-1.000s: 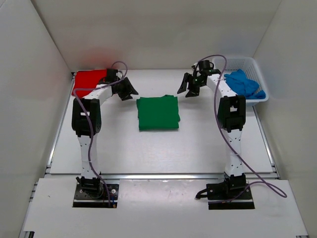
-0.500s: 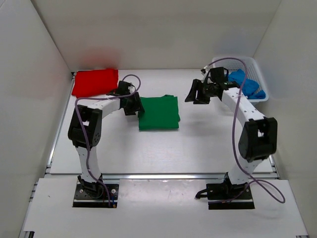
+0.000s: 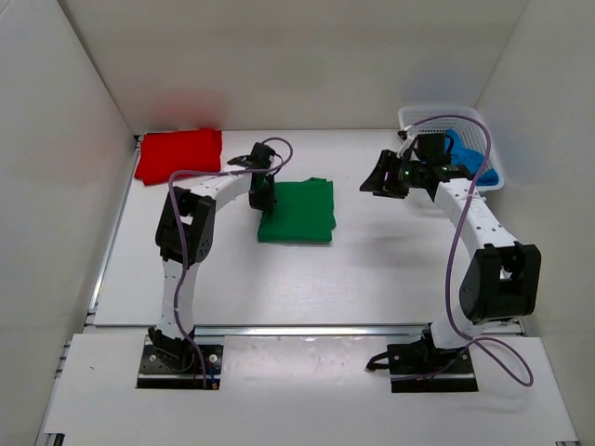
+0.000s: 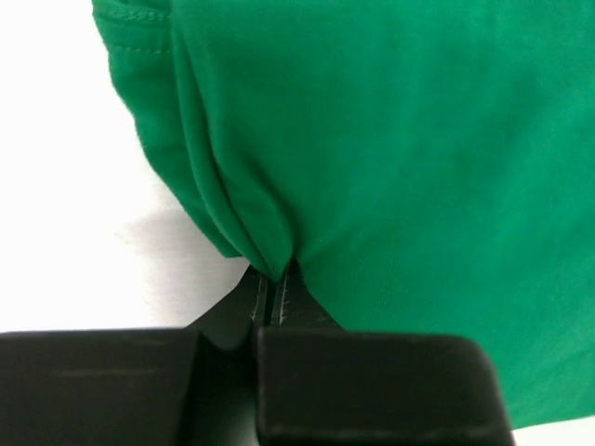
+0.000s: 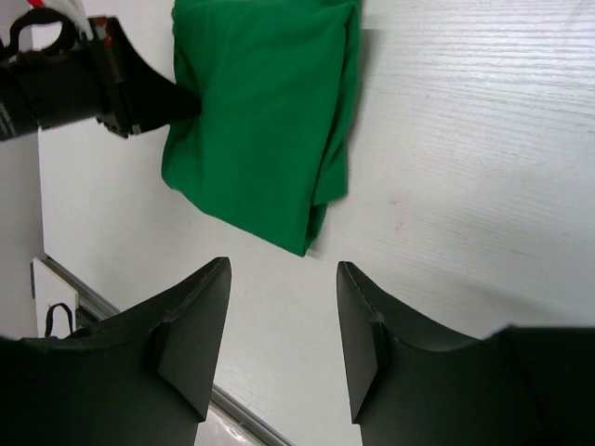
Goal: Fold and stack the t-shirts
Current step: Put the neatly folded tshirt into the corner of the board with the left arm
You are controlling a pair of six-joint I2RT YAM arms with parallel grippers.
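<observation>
The left gripper (image 3: 263,193), having swung in from beside the folded red cloth t-shirt (image 3: 178,154) at the back left, is now pinching the left edge of the folded bright green cloth t-shirt (image 3: 299,214) at mid-table, likely beginning its carry to the stack. The right gripper (image 3: 385,183) is hovering spread, retreating toward the white mesh basket (image 3: 437,115) holding the blue t-shirt (image 3: 468,156).

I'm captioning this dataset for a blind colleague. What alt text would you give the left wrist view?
The left gripper, jaws closed, pinches the folded edge of a green t-shirt, bunching the cloth into a crease at the fingertips. The shirt fills most of the view, and bare white table shows on the left.
</observation>
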